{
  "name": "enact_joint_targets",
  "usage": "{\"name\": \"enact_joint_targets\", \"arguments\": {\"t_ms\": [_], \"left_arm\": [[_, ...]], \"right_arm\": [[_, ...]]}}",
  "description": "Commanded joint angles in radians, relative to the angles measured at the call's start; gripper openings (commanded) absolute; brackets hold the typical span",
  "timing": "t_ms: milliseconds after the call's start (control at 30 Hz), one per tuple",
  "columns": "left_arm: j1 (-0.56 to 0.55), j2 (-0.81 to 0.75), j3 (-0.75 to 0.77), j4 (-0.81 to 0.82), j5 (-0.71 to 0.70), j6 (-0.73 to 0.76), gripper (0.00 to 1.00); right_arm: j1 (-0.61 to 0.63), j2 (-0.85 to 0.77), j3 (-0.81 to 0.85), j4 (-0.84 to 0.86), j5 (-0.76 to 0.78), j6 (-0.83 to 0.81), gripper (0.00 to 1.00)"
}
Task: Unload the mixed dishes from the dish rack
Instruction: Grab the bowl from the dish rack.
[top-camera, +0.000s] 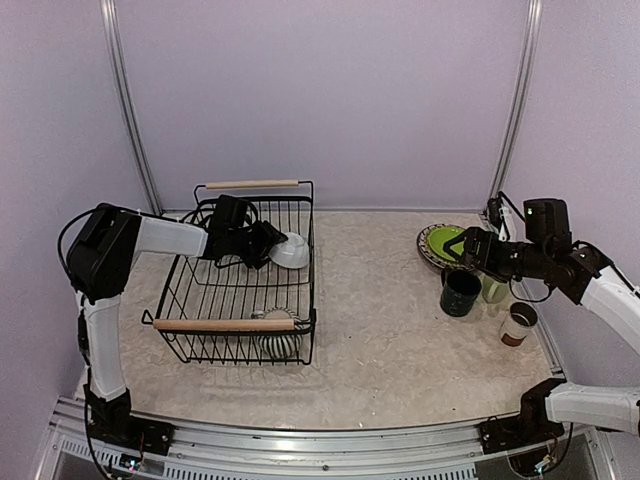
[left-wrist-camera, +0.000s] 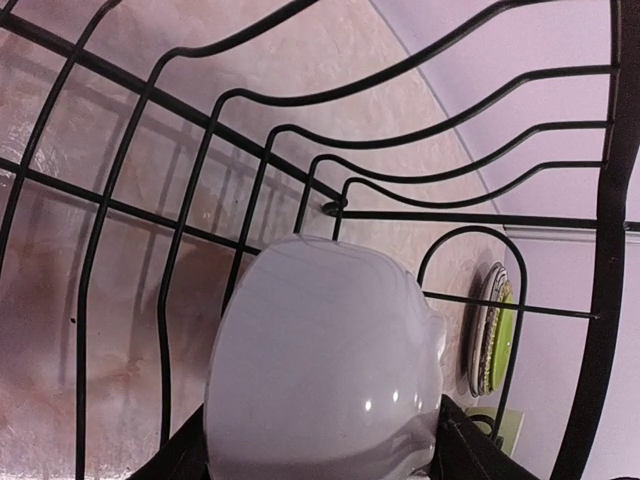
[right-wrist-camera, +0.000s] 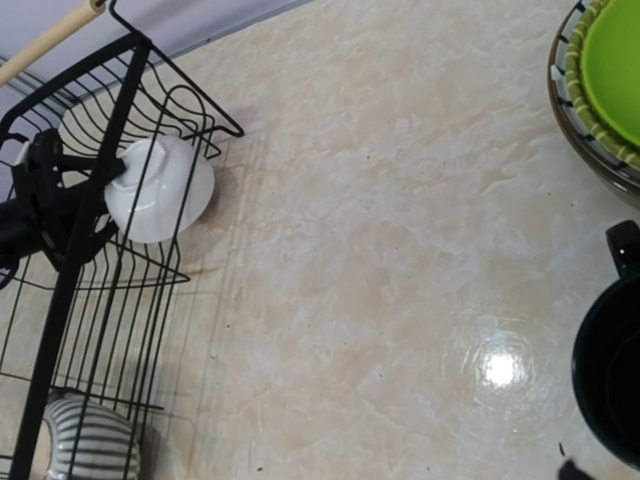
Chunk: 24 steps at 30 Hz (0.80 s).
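The black wire dish rack (top-camera: 235, 324) with wooden handles stands at the left. Inside its far right corner my left gripper (top-camera: 263, 243) is shut on the white bowl (top-camera: 293, 250), which lies on its side against the wires. In the left wrist view the bowl (left-wrist-camera: 330, 360) fills the gap between both fingers (left-wrist-camera: 476, 452). A striped mug (top-camera: 280, 342) lies in the rack's near corner. My right gripper (top-camera: 468, 248) hovers open and holds nothing, above the dishes on the right. Only one dark fingertip shows in the right wrist view, at the bottom edge.
On the table at the right sit the lime-green plate (top-camera: 441, 242) stacked on the striped plate (right-wrist-camera: 562, 95), the dark teal mug (top-camera: 460, 292), the pale green mug (top-camera: 493, 290) and a small cup (top-camera: 518, 323). Bare tabletop (top-camera: 380, 330) lies between rack and dishes.
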Motion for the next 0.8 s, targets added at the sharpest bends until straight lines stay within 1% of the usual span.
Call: {"name": "enact_joint_targets", "arguments": {"t_ms": [0,300,600,767], "left_arm": [[-0.011,0.002,0.006,-0.068,0.003,0.054,0.52],[0.01,-0.107,-0.009,-0.134,0.043,0.118,0.37],[0.052,-0.227,-0.06,-0.155,0.148,0.17,0.23],[0.074,-0.302,-0.062,-0.188,0.232,0.212,0.23]], "right_arm": [[-0.001,-0.004,0.02,0.005,0.001,0.005,1.0],[0.007,0.013,0.026,0.001,0.015,-0.002,1.0],[0.046,0.057,0.057,0.007,0.031,-0.006,1.0],[0.069,0.1,0.067,0.03,0.034,-0.003,1.0]]}}
